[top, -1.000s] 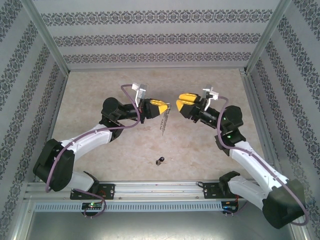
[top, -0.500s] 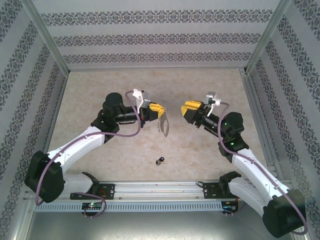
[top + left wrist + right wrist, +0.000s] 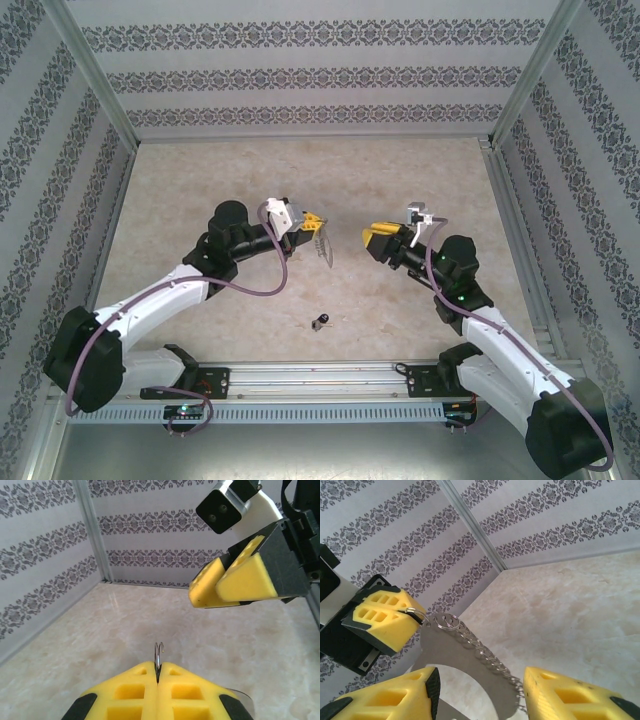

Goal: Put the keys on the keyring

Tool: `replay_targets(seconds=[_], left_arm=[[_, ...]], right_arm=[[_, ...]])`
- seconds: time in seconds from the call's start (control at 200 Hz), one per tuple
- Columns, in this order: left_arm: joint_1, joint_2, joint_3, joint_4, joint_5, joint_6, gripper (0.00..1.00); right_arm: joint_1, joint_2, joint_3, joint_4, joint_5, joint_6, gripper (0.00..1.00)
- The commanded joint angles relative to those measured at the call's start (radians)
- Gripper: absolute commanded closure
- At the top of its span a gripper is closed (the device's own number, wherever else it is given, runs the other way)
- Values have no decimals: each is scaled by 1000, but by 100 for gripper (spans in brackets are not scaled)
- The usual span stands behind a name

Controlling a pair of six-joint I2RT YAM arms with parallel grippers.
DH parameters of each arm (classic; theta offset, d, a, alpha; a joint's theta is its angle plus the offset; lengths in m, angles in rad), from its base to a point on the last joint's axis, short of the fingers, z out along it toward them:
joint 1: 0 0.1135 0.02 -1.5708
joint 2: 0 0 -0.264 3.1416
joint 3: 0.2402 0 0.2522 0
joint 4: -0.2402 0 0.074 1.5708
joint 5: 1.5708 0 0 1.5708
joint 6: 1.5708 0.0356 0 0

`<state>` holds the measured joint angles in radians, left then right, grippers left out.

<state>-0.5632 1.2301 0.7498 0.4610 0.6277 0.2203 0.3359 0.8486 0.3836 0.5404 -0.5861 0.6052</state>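
Since 1 s ago: both arms drawn back toward their bases. The right gripper sits lower in the top view and the left gripper a bit nearer too. The flat grey metal oval keyring w/ fine chain-like fringe now hangs shorter + more tilted. The tiny key w/ black rounded head + short thin metal shank hasn't budged: it lies on the beige marbled table, near the front edge, well apart from both grippers.

Left gripper: pads pressed together, pinching the thin wire ring at the keyring's end. The wire pokes out of the seam btwn the pads. Right gripper: fingers partly open, gripping nothing. In the R wrist view the grey loop sits ahead of the gap, apparently not touching.

Why, prob: holding by the small end ring keeps the keyring off the table and its loop free + presented to the facing right gripper, which looks set to steady or re-grip it. Key not yet on.

Pointing: the held end is up at the left pads. The long axis runs from there down and toward the near-right in the top view, free end lowest. The chain fringe runs along the side facing the left arm
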Motion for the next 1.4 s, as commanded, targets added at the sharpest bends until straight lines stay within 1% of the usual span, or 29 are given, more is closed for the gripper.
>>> replay_targets(seconds=[0.0, 0.12, 0.235, 0.47, 0.704, 0.864, 0.974, 1.084, 1.259, 1.379, 1.394], left_arm=[[-14, -38, -8, 82, -50, 68, 100], [-15, -51, -25, 79, -95, 72, 100], [-15, -70, -63, 113, -132, 83, 100], [-15, -99, -124, 166, -200, 122, 100], [-22, -107, -131, 164, -227, 137, 100], [-33, -124, -139, 159, -238, 162, 100], [-36, -139, -145, 158, -234, 159, 100], [-39, -151, -152, 151, -230, 155, 100], [-50, -176, -178, 169, -235, 147, 100], [-54, -173, -200, 213, -225, 136, 100], [-54, -173, -202, 217, -218, 135, 100]], right_arm=[[-4, -8, -12, -46, 32, 19, 51], [19, 11, 4, -213, 108, 15, 51], [72, 39, -4, -334, 182, 10, 51], [203, 59, -81, -385, 307, 65, 50], [363, 112, -46, -505, 444, 50, 51], [442, 117, -48, -502, 499, 72, 51], [453, 98, -52, -500, 537, 67, 51], [443, 69, -46, -508, 604, 49, 51], [348, 54, -12, -492, 618, 58, 51], [301, 48, -34, -428, 645, 85, 51], [297, 47, -59, -417, 648, 88, 51]])
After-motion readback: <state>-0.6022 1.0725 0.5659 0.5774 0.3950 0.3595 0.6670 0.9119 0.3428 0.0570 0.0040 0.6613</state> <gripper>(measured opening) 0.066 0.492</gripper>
